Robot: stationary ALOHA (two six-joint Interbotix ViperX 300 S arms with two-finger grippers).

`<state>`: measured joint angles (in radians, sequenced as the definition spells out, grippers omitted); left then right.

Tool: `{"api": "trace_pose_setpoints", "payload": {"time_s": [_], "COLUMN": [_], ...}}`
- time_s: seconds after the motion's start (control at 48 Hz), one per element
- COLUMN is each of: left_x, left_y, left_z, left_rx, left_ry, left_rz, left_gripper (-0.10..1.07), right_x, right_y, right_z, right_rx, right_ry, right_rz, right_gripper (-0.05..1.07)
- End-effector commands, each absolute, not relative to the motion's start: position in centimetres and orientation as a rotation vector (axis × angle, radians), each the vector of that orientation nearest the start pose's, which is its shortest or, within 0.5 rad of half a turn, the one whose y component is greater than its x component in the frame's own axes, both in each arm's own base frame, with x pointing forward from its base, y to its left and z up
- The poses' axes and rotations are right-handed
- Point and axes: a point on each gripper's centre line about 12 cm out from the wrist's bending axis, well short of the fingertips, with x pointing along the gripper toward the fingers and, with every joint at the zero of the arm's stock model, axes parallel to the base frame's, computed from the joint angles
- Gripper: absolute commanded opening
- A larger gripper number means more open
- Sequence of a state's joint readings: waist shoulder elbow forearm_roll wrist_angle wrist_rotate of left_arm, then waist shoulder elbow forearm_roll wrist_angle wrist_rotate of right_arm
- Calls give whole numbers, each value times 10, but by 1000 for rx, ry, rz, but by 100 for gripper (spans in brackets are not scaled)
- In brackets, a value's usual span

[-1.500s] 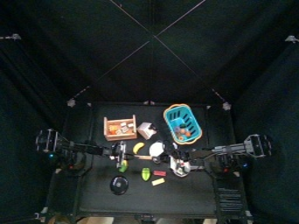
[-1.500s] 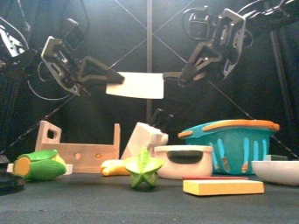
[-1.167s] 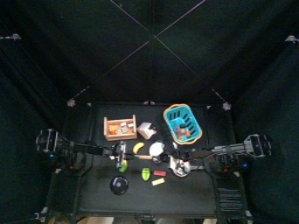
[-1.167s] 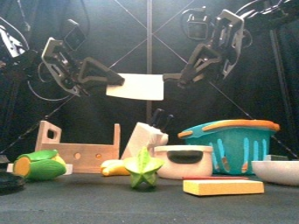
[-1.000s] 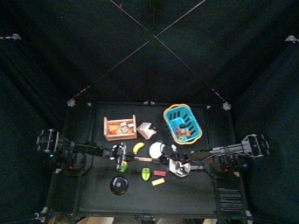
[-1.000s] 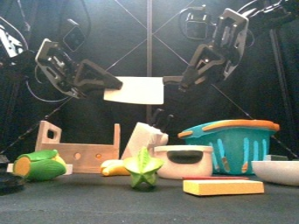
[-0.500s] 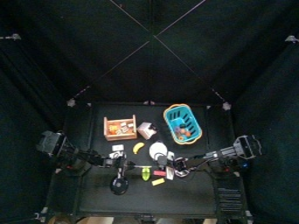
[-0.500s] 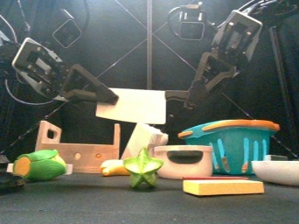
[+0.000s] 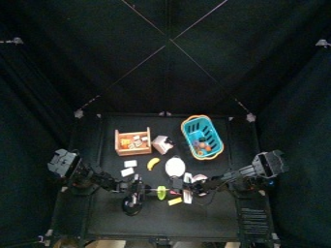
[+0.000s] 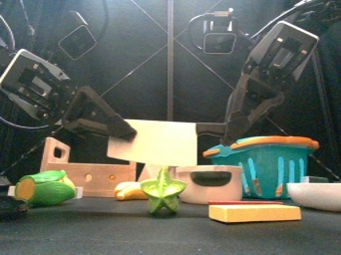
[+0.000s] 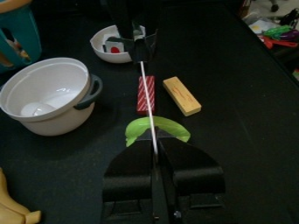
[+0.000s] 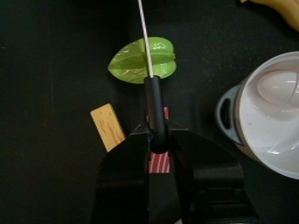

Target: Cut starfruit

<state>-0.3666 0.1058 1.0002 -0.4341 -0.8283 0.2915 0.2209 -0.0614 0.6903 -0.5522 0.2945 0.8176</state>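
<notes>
The green starfruit [image 10: 163, 195] stands on the table at the front middle. A knife with a broad white blade [image 10: 160, 140] hangs just above it, blade edge down. My left gripper [image 10: 115, 129] is shut on the blade's far end, and my right gripper [image 10: 213, 127] is shut on the black handle. In the left wrist view the blade [image 11: 142, 61] runs edge-on away from my left gripper [image 11: 156, 162], over the starfruit [image 11: 158, 131]. The right wrist view shows my right gripper [image 12: 156, 131] around the handle [image 12: 153, 98], with the thin blade crossing the starfruit [image 12: 142, 59].
A wooden rack [image 10: 87, 174] and a green fruit [image 10: 43, 187] sit at the left. A banana [image 10: 131, 190] and a white pot [image 10: 210, 184] are close behind the starfruit. A teal basket [image 10: 260, 159], a white bowl [image 10: 317, 194] and a yellow block [image 10: 253, 212] are at the right.
Both arms have come forward and down together, lowering the knife from high above the table to just over the starfruit.
</notes>
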Motion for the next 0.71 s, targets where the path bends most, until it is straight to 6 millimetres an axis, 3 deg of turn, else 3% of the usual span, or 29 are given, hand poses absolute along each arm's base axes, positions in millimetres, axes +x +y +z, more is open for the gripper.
{"api": "trace_pose_setpoints", "payload": {"time_s": [0.0,0.375,0.688], "left_x": [327,326,327], "left_y": [-90,-91,-92], "left_z": [122,138,130], "left_rx": [90,78,84], "left_ry": [278,234,255], "left_rz": [-59,-65,-65], "left_gripper": [38,38,38], "right_x": [357,359,359], "right_y": [62,70,71], "right_z": [175,186,180], "right_rx": [116,97,90], "right_ry": [835,820,839], "right_rz": [-58,-46,-49], "right_gripper": [38,38,38]}}
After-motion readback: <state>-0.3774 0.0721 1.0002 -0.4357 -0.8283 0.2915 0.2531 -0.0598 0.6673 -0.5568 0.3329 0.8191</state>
